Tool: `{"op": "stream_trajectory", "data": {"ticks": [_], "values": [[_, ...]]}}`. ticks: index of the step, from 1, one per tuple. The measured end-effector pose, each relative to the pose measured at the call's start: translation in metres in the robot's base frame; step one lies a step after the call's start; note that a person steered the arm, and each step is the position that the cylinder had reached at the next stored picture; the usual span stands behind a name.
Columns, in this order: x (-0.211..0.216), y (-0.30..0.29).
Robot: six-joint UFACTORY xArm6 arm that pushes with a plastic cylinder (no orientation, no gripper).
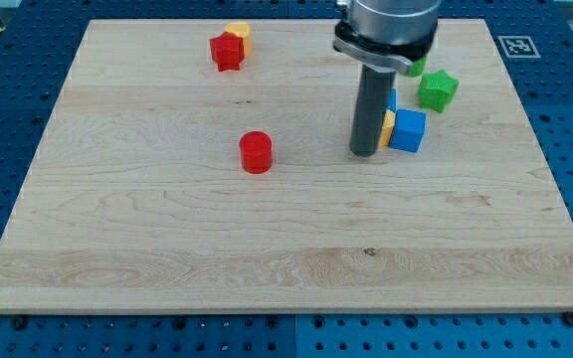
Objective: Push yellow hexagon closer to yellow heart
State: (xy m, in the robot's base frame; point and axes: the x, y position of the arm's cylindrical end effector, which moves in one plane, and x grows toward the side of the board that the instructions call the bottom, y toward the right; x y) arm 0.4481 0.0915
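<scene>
Camera view shows my tip (363, 154) touching a small yellow block (388, 126) beside the blue cube (408, 130). No jaws show, so I cannot tell their state. Another yellow block (239, 35) sits behind the red star block (226, 51) on the wooden bench (167, 249).

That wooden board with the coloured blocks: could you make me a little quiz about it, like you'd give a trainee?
1. True or false: the red cylinder touches another block.
2. Which block lies right beside my tip, on the view's right? A) red star B) small yellow block C) green star
3. Fill in: the red star sits against a ______ block near the view's top.

Key:
1. False; it stands alone on the wooden board.
2. B; the small yellow block shows between the rod and the blue cube; its shape is mostly hidden. The green star lies farther right.
3. Yellow.
</scene>
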Motion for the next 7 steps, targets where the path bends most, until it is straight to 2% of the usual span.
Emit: {"op": "stream_trajectory", "data": {"ticks": [1,3,5,7], "values": [[0.02,0.007],[0.011,0.043],[-0.037,0.002],[-0.096,-0.076]]}}
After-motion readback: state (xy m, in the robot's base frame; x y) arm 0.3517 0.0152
